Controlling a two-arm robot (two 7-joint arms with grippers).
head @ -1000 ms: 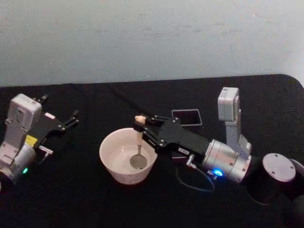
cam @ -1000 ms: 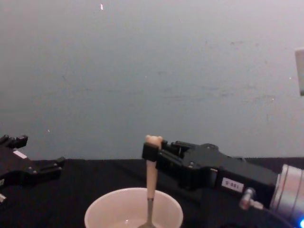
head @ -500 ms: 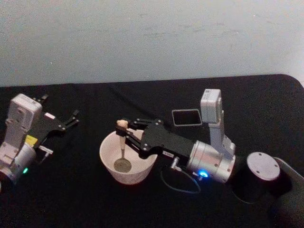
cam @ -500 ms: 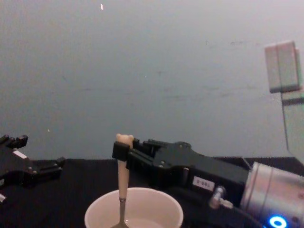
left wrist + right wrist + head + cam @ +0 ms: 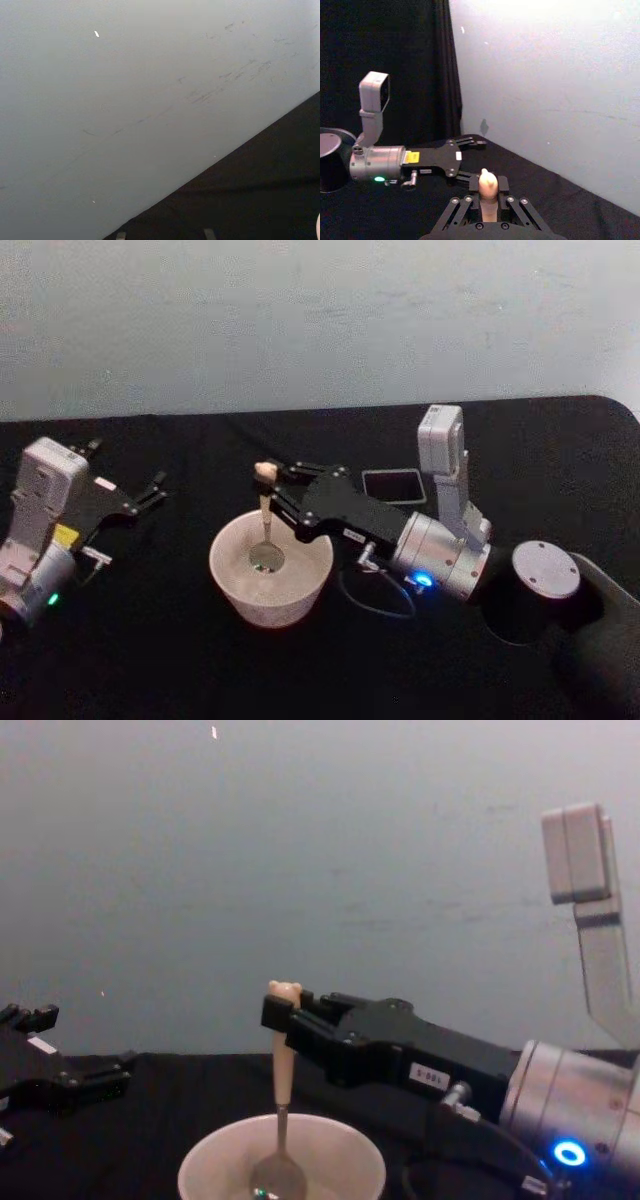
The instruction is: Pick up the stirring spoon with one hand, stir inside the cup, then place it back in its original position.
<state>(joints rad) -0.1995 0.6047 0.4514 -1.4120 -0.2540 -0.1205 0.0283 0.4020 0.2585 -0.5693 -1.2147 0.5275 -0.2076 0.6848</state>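
Black table; spoon now at cup centre

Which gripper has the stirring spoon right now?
The right gripper: it is shut on the cream handle of the stirring spoon, its bowl down in the cup. The left gripper sits open and empty at the left of the table.

No word or number can be read anywhere here. A small white label sits on the side of the right gripper, above and to the right of the cup. It carries a few dark printed marks, too fine to make out. Left of the cup, the left gripper wears a yellow sticker on its body and a white tag farther forward, and neither of them is legible.
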